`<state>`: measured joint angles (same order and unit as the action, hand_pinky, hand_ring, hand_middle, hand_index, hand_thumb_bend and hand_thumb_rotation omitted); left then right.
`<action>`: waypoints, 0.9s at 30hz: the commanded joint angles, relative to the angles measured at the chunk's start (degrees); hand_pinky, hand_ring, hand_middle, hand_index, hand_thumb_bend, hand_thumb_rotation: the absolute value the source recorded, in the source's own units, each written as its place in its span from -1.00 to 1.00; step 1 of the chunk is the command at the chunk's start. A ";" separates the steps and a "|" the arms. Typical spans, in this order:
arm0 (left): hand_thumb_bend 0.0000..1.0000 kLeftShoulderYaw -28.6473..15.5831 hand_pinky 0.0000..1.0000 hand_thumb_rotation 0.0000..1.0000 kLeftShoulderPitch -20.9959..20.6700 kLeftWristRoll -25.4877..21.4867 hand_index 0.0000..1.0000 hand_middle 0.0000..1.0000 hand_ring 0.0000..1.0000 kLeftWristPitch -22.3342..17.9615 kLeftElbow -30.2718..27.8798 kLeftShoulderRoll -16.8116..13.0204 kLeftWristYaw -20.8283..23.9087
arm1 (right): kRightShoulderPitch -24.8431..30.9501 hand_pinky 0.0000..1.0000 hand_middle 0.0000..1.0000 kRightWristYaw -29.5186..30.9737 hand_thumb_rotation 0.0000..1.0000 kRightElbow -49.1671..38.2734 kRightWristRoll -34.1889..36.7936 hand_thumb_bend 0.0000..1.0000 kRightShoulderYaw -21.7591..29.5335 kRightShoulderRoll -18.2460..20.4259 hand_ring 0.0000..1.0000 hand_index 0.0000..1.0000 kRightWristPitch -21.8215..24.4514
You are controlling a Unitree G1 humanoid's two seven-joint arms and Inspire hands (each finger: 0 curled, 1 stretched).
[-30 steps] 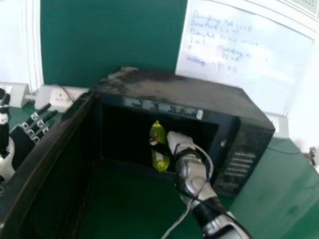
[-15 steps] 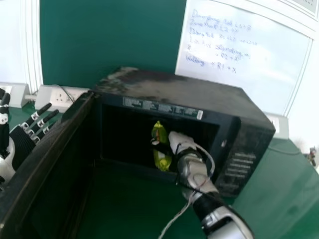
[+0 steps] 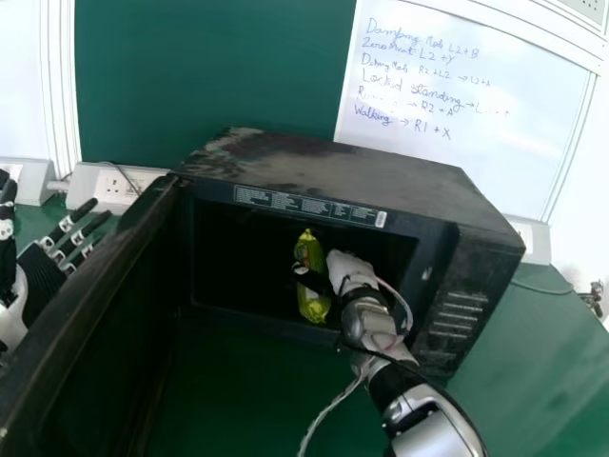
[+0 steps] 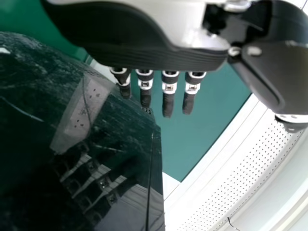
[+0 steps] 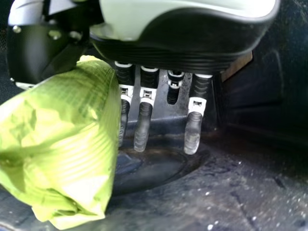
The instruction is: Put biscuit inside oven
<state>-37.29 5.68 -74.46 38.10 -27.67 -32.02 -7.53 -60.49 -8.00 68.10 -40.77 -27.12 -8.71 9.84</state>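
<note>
One green-yellow biscuit packet [image 3: 309, 252] stands upright at the mouth of the black oven [image 3: 333, 167], its lower end overlapping the bottom edge of the opening in the head view. The right robot hand [image 3: 350, 268] is at the oven's opening too, its arm coming in from in front; it pinches the packet, with the thumb lying across the wrapper and the other fingers fairly straight beside it. The right wrist view shows the packet above the oven's dark, speckled floor [image 5: 231, 192], which has a rounded recess [image 5: 159, 168]. I cannot tell whether the packet touches that floor.

The oven's door [image 3: 81, 305] is swung wide open on its left side. Beyond that door, left of the oven, is the left robot hand [image 3: 40, 276], empty, fingers straight and slightly spread; a glossy dark surface in the left wrist view mirrors them.

A pale label strip [image 3: 304, 204] runs above the oven's opening. Behind the oven, toward its right, a whiteboard [image 3: 514, 124] bears blue handwriting, the last line reading "Walking → R1 + X". A socket panel [image 3: 119, 186] sits left of the oven, and the green worktop [image 3: 533, 333] extends to its right.
</note>
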 commanded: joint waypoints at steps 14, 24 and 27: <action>-0.11 0.07 1.00 -0.69 0.84 -1.31 1.00 1.00 1.00 -1.08 -1.39 0.12 0.36 | -4.44 -0.29 0.05 -4.05 -1.00 4.51 2.10 0.05 0.86 0.96 -0.15 0.39 0.79; -0.13 0.45 1.00 -0.68 0.71 -1.21 1.00 1.00 1.00 -1.36 -0.96 0.26 -0.17 | -4.35 -0.30 0.06 -4.95 -1.00 4.81 3.29 0.05 0.84 0.97 -0.16 0.38 0.17; -0.15 0.42 1.00 -0.68 0.97 -0.90 1.00 1.00 1.00 -1.57 -1.13 0.31 -0.19 | -4.47 -0.26 0.06 -5.37 -1.00 5.23 3.00 0.06 0.50 1.10 -0.15 0.48 0.72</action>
<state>-37.22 6.31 -75.04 37.04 -28.65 -32.00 -7.28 -62.98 -12.50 72.95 -37.81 -26.59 -7.83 10.33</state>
